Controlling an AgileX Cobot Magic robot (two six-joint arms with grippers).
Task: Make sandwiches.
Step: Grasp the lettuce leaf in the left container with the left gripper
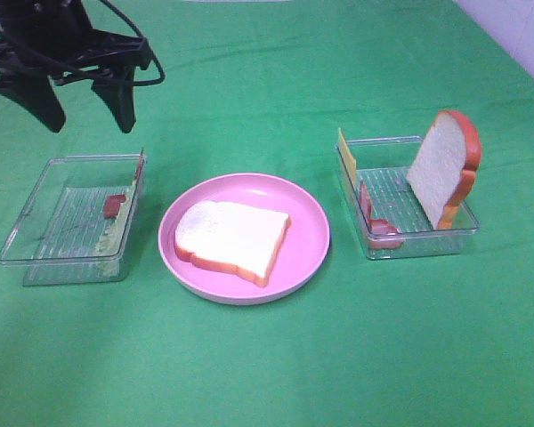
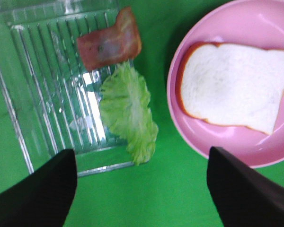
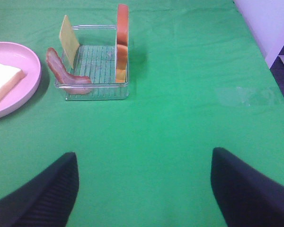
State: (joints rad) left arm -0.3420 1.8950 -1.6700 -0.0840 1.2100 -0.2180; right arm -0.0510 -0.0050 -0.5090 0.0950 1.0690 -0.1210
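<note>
One white bread slice (image 1: 234, 236) with orange-brown crust lies flat on the pink plate (image 1: 313, 233). The left clear tray (image 1: 36, 222) holds a bacon strip (image 1: 114, 206) and a pale green lettuce leaf (image 1: 116, 233) against its plate-side wall. The left wrist view shows the bacon (image 2: 109, 45) and the lettuce (image 2: 128, 111), which hangs over the tray edge. The right tray (image 1: 427, 236) holds an upright bread slice (image 1: 442, 167), a cheese square (image 1: 345, 153) and bacon (image 1: 374, 218). My left gripper (image 1: 76, 107) hangs open and empty behind the left tray. My right gripper (image 3: 144, 194) is open and empty, well back from the right tray (image 3: 97, 92).
Green cloth (image 1: 267, 374) covers the whole table. A pale wall or floor edge (image 1: 516, 36) shows at the far right corner.
</note>
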